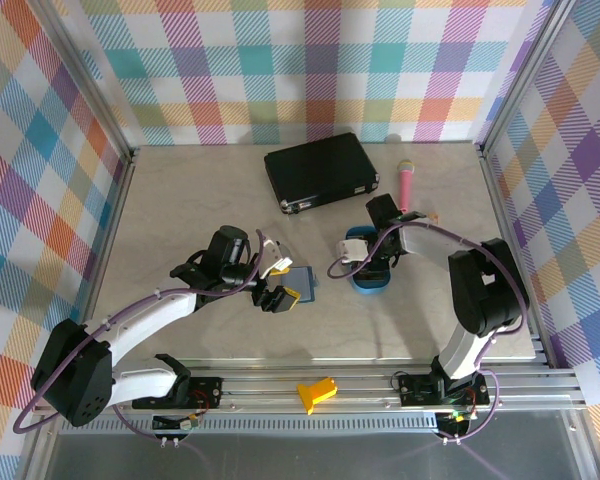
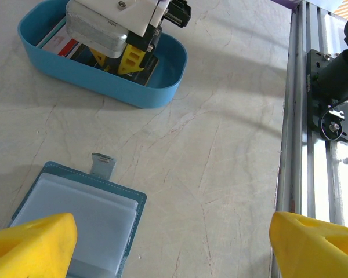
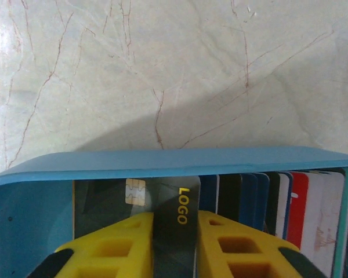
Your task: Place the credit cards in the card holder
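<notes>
The right gripper (image 3: 175,231), fingers nearly together (grip unclear), is over the dark plastic card (image 3: 98,208) in the blue oval tray (image 3: 162,162), the teal folding wallet (image 2: 87,220) under the wide-spread left gripper (image 2: 173,243).

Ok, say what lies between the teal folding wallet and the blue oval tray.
Just a bare stretch of pale marbled tabletop, seen in the left wrist view.

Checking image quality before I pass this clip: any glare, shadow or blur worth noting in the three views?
Top external: evenly lit and sharp, only faint shadows. Left wrist: the left hand looks soft up close; card holder and blue tray are sharp. Right wrist: glare on the table upper left, shadow beyond the tray rim, LOGO card readable.
</notes>
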